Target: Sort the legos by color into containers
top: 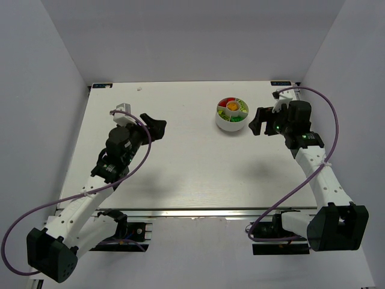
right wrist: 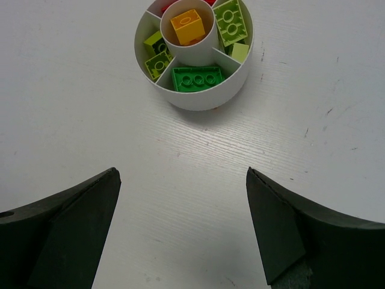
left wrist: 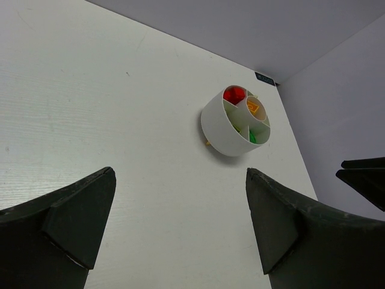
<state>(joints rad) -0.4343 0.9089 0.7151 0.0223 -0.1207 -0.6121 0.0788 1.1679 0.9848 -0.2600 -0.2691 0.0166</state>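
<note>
The round white dish [top: 231, 123] stands at the back right of the table. In the right wrist view its wall [right wrist: 198, 101] is close ahead. An orange brick [right wrist: 187, 25] lies in the centre cup, a darker green brick [right wrist: 197, 79] in the near wedge, and yellow-green bricks [right wrist: 230, 23] in the side wedges. Red bricks [left wrist: 234, 94] show in the far wedge in the left wrist view. My right gripper [top: 258, 122] [right wrist: 181, 173] is open and empty just right of the dish. My left gripper [top: 154, 127] [left wrist: 180, 174] is open and empty, well left of the dish [left wrist: 216, 129].
A tiny orange speck [left wrist: 207, 142] lies on the table against the dish's base. White walls enclose the table on the left, back and right. A small white piece [top: 123, 107] sits behind the left arm.
</note>
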